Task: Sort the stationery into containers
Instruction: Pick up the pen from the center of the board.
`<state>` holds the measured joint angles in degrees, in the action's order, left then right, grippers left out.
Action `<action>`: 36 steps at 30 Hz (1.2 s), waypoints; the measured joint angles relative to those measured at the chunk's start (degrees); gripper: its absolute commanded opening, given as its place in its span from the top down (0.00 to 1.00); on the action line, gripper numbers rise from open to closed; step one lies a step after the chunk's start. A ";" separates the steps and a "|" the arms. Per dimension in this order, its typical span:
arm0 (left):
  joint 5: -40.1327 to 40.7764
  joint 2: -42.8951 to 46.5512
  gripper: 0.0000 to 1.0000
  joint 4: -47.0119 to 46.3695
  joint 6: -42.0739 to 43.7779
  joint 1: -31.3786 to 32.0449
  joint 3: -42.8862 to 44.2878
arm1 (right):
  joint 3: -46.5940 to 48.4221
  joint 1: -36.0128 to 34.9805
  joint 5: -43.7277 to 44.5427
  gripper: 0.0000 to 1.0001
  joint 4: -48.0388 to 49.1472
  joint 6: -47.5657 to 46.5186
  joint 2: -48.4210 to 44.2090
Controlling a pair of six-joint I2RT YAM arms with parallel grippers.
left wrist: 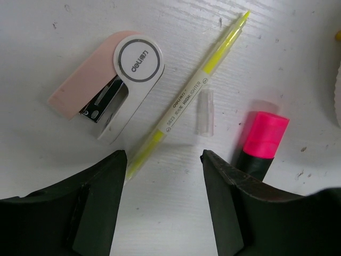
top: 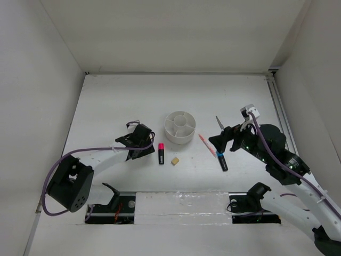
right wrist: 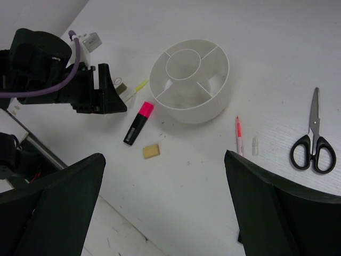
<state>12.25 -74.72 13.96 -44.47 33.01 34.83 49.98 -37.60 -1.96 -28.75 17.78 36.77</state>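
Observation:
The round white organizer (top: 180,127) stands mid-table with all its compartments empty and also shows in the right wrist view (right wrist: 189,80). A pink-capped black marker (top: 161,153) and a tan eraser (top: 175,160) lie in front of it. A thin pink pen (top: 206,144), a blue-capped marker (top: 222,160) and black-handled scissors (top: 219,124) lie to its right. My left gripper (left wrist: 164,160) is open and empty, low over the table. A yellow pen (left wrist: 192,90), a clear cap (left wrist: 204,112) and the pink marker (left wrist: 264,138) lie just ahead of it. My right gripper (right wrist: 164,157) is open and empty, held high over the pens.
A pink and white mini stapler (left wrist: 109,85) lies left of the yellow pen. A second clear cap (right wrist: 254,145) lies beside the pink pen (right wrist: 238,136). White walls enclose the table on three sides. The left arm (top: 101,154) reaches in from the left.

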 measured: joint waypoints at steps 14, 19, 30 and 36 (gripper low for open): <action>0.09 -2.86 0.55 -3.21 0.46 0.00 1.16 | 1.97 0.00 0.52 0.00 -1.62 0.00 -4.15; 0.09 -3.19 0.61 -3.23 0.42 0.00 1.33 | 2.14 0.00 0.68 0.00 -1.79 0.00 -4.13; 0.24 -4.92 0.62 -3.50 -0.44 0.09 2.45 | 2.64 0.00 0.68 0.00 -2.25 0.00 -4.13; 1.18 -5.38 0.65 -3.26 -1.51 0.76 2.82 | 2.84 0.00 0.90 0.00 -2.36 0.00 -4.22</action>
<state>13.43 -80.09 10.70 -45.98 33.78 37.65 52.82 -37.60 -1.06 -31.11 17.78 32.56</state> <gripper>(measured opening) 0.354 0.999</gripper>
